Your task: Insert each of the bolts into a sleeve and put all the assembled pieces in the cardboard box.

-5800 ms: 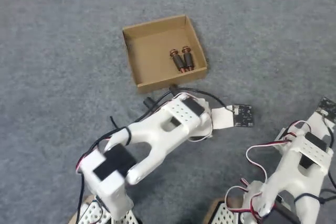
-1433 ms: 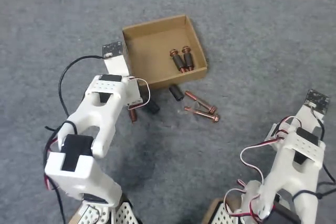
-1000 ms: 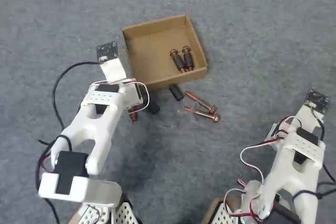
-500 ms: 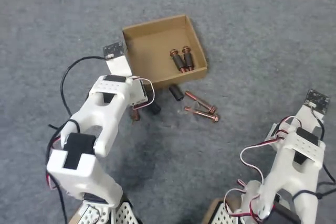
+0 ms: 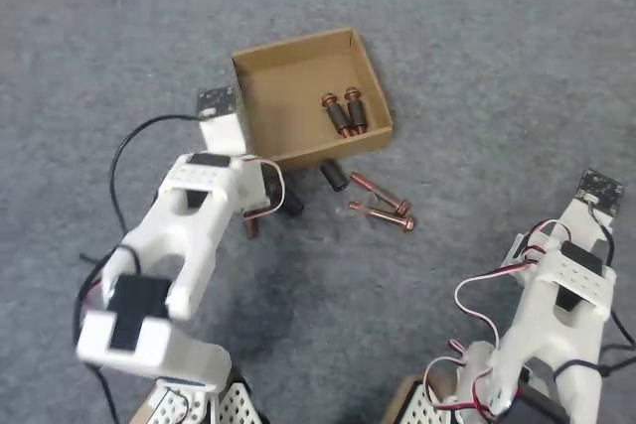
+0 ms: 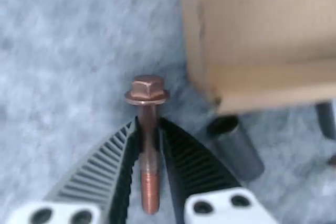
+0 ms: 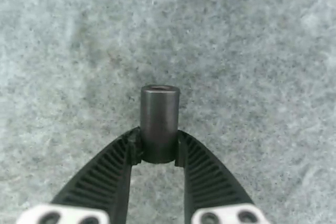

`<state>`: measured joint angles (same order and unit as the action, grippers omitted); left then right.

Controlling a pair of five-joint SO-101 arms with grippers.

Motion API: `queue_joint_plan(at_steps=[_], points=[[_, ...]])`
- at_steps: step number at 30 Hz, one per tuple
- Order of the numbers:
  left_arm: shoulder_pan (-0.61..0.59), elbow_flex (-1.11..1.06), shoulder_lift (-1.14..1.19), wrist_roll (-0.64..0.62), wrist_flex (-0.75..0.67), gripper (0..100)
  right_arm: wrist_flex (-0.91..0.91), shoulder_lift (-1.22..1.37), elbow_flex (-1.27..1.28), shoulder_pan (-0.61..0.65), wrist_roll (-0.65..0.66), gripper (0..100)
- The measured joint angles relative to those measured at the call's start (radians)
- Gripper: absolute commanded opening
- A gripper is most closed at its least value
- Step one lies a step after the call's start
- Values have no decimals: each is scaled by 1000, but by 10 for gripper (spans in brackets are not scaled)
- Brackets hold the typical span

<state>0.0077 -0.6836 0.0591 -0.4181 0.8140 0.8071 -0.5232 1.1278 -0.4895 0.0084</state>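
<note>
- High: two assembled pieces (image 5: 345,114) are being shown inside the cardboard box (image 5: 288,96), with loose bolts (image 5: 381,215) just outside.
- Left wrist: a bolt (image 6: 147,92) is being pinched by the left gripper (image 6: 148,125) beside the cardboard box.
- Right wrist: a sleeve (image 7: 159,116) is being clasped by the right gripper (image 7: 158,149); bore and bolt tip should be aligned squarely.

Left arm (image 5: 199,215) swings to the box (image 5: 318,149) corner
Its gripper (image 6: 148,125) (earlier hiding the loose bolts (image 5: 383,216)) now sits left of them, holding a bolt (image 6: 149,150).
</note>
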Motion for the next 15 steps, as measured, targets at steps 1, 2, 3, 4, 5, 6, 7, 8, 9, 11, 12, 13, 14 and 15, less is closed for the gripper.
queue_joint_plan(at_steps=[1,2,3,4,5,6,7,8,9,11,12,13,14,15], points=[[-5,-34,-38,0,0,9,0,0,0,0,0,17],[-8,-63,-75,0,0,9,0,0,0,0,0,17],[-11,-89,-110,0,0,9,0,0,0,0,0,17],[-11,-114,-146,0,0,10,0,0,0,0,0,17],[-9,-138,-175,0,0,10,0,0,0,6,0,17],[-9,-161,-201,2,0,10,0,0,0,15,0,19],[-9,-181,-224,5,0,10,0,0,0,26,0,20],[-9,-203,-242,5,0,10,0,0,0,38,0,20],[-12,-226,-256,5,0,10,0,0,0,58,0,20],[-31,-265,-272,9,0,10,-5,0,0,109,0,20],[-48,-276,-275,6,0,10,-21,0,0,141,0,20],[-64,-284,-278,9,0,10,-46,0,0,172,0,20],[-84,-295,-278,8,-5,10,-72,0,0,201,0,20],[-104,-304,-279,6,-20,10,-100,0,0,229,0,20]])
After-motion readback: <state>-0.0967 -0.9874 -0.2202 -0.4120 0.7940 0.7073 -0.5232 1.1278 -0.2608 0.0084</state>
